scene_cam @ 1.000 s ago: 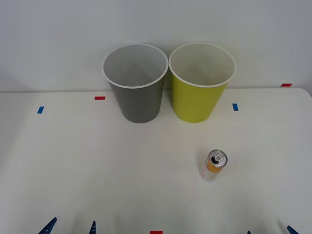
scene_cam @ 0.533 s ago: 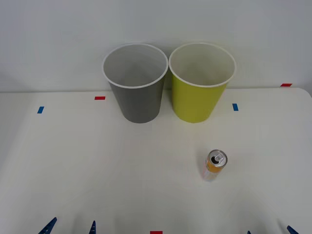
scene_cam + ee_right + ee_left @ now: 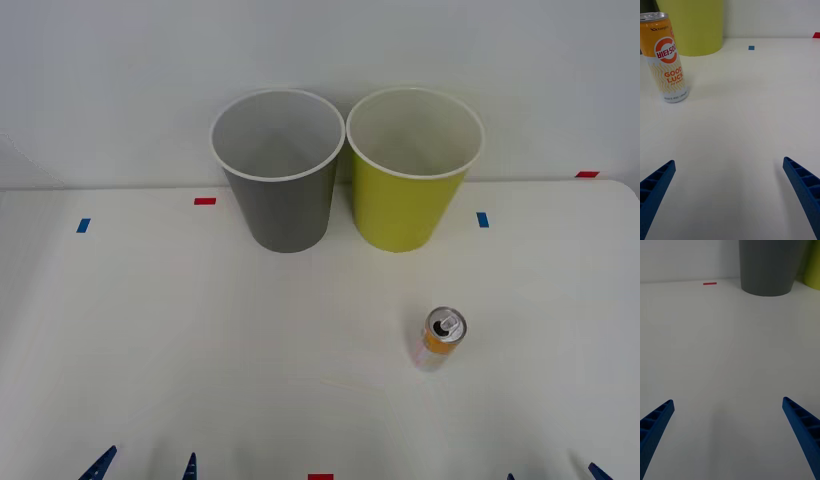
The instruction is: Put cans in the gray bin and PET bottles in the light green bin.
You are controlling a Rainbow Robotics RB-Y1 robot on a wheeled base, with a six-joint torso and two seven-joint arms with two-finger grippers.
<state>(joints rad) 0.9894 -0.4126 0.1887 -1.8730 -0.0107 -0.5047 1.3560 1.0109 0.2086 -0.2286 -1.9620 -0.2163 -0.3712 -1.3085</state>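
Observation:
A slim orange and white can (image 3: 439, 340) stands upright on the white table, right of centre, with its silver top and tab opening showing; it also shows in the right wrist view as the can (image 3: 666, 58). At the back stand the gray bin (image 3: 279, 170) and, touching its right side, the light green bin (image 3: 413, 168), both with nothing seen inside. My left gripper (image 3: 145, 466) is open at the table's near edge, left of centre. My right gripper (image 3: 553, 475) is open at the near edge on the right, nearer than the can. No PET bottles are in view.
Small red tape marks (image 3: 205, 201) and blue tape marks (image 3: 483, 219) dot the table (image 3: 200, 330). A white wall rises right behind the bins. Bare tabletop lies between the grippers and the bins, apart from the can.

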